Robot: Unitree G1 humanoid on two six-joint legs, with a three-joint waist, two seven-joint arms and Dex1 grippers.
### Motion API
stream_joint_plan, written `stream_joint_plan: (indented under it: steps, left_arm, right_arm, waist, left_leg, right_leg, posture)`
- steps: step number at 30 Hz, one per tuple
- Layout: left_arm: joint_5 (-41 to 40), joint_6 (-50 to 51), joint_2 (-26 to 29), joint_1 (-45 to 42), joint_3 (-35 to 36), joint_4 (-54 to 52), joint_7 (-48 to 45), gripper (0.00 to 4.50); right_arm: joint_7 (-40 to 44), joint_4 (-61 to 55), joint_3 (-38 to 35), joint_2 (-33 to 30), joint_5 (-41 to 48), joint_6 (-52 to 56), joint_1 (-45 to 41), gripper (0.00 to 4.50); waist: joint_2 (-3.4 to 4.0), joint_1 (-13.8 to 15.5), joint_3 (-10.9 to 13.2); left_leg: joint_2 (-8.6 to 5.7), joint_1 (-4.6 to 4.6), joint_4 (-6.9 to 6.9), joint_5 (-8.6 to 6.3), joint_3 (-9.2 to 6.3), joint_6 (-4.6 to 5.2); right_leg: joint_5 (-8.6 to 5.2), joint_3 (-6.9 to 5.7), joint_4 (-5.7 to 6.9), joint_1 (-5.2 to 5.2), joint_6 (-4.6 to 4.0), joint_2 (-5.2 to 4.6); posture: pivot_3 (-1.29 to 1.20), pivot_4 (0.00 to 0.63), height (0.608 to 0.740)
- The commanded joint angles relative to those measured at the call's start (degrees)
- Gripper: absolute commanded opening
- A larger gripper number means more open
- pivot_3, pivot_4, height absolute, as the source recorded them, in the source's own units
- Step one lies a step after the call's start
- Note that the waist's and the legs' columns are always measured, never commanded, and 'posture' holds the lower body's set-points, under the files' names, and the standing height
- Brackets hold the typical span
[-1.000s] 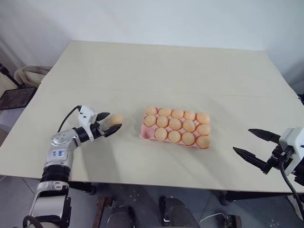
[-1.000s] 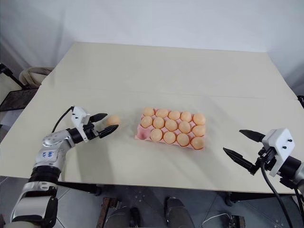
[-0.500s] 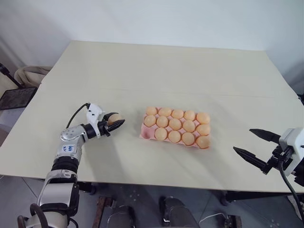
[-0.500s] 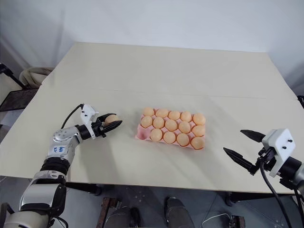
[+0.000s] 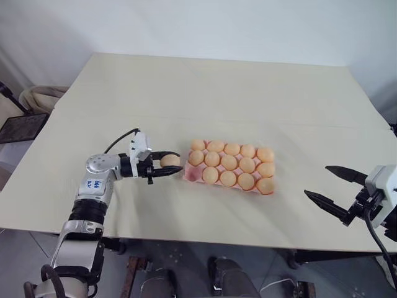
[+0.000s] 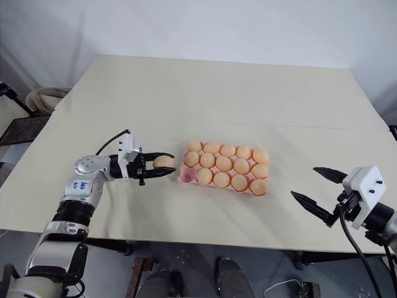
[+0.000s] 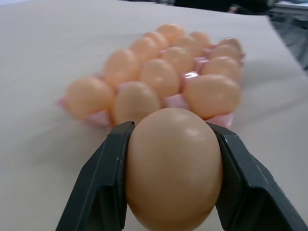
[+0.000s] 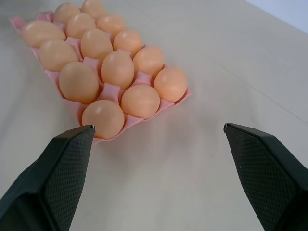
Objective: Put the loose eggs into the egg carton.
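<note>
Left claw [image 5: 166, 165] clamps egg [image 7: 173, 168] — just beside carton [image 5: 190, 174] edge.

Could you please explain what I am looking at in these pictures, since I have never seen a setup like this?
This is a two-armed robot at a table; each arm ends in a gripper of two black fingers. The two wide pictures come from cameras in its head, looking down over its arms. The two close-ups come from a camera on each wrist, looking along that gripper's fingers. On the table lies a pink egg carton, nearly full, with one empty cup at its near left corner. The left gripper is shut on an egg, held just beside the carton. The right gripper is open and holds nothing, off to the carton's right.
</note>
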Motion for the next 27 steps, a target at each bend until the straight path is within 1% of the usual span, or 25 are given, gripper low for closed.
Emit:
stream_joint_plan:
  steps: [1, 8, 15, 18, 22, 23, 24, 27]
  left_arm:
    - [-0.11, -0.21, -1.94, -1.98, -2.20, -1.31, -2.26, 2.13]
    - [1.84, -2.35, -5.83, -6.01, -4.06, 3.26, -1.63, 2.13]
    - [2.91, -3.56, -6.78, -7.65, -4.25, 6.47, -1.25, 2.13]
    - [3.63, -3.59, -6.66, -7.61, -4.37, 6.56, -0.14, 2.82]
    - [3.73, -4.06, -6.47, -7.41, -4.17, 6.09, 0.11, 4.03]
    - [3.36, -4.25, -6.41, -7.27, -4.02, 5.76, -0.31, 4.40]
    - [2.58, -4.77, -6.44, -7.06, -3.66, 5.22, -1.12, 4.49]
    - [2.40, -4.83, -5.72, -6.44, -3.49, 3.54, -1.47, 4.49]
  right_arm:
    - [-0.07, -1.06, -2.29, 0.29, 0.71, -1.00, 0.72, 4.50]
    - [-1.52, -2.33, -2.78, 1.23, 0.40, -1.14, 2.48, 4.50]
    - [-2.65, -3.13, -3.31, 1.63, 0.46, -1.25, 3.83, 4.50]
    - [-3.08, -3.37, -3.16, 1.76, 0.47, -1.16, 3.91, 4.50]
    - [-3.32, -3.09, -2.56, 1.67, 0.37, -1.16, 3.40, 4.50]
    - [-3.38, -2.94, -2.36, 1.58, 0.35, -1.13, 3.13, 4.50]
    - [-3.38, -2.75, -2.17, 1.45, 0.34, -1.12, 2.84, 4.50]
    - [-3.29, -2.28, -1.69, 1.19, 0.22, -1.14, 2.04, 4.50]
  waist:
    - [0.00, -0.02, 0.00]
    - [-0.01, 0.00, 0.00]
    - [-0.01, -0.16, 0.00]
    - [-0.01, -0.08, 0.00]
    - [-0.01, -0.05, 0.00]
    - [-0.01, -0.04, 0.00]
    - [-0.01, -0.04, 0.00]
    - [-0.01, -0.07, 0.00]
  left_leg:
    - [0.00, 0.00, 0.03, 0.00, 0.00, 0.01]
    - [-0.01, -0.02, 0.12, -0.01, -0.03, 0.16]
    - [-0.02, 0.00, 0.09, -0.01, -0.05, 0.15]
    - [-0.02, 0.00, 0.10, -0.01, -0.08, 0.16]
    - [-0.01, 0.00, 0.11, -0.01, -0.07, 0.19]
    - [-0.01, 0.00, 0.12, 0.00, -0.07, 0.20]
    - [-0.02, 0.00, 0.12, 0.00, -0.07, 0.22]
    - [-0.03, 0.00, 0.13, 0.01, -0.07, 0.23]
  right_leg:
    - [0.00, 0.01, 0.01, 0.00, 0.00, 0.00]
    - [0.04, 0.04, 0.02, 0.03, 0.06, -0.03]
    - [0.04, 0.04, 0.02, 0.04, 0.07, 0.02]
    - [0.03, 0.02, 0.04, 0.04, 0.06, 0.02]
    - [0.04, 0.03, 0.03, 0.04, 0.07, -0.04]
    - [0.04, 0.04, 0.03, 0.05, 0.07, -0.04]
    - [0.05, 0.04, 0.03, 0.05, 0.08, -0.05]
    - [0.06, 0.04, 0.03, 0.05, 0.10, -0.04]
  posture:
    - [0.00, 0.150, 0.740]
    - [0.00, 0.150, 0.740]
    - [0.00, 0.150, 0.740]
    - [0.00, 0.150, 0.740]
    - [0.00, 0.150, 0.740]
    - [0.00, 0.150, 0.740]
    - [0.00, 0.150, 0.740]
    - [0.00, 0.150, 0.740]
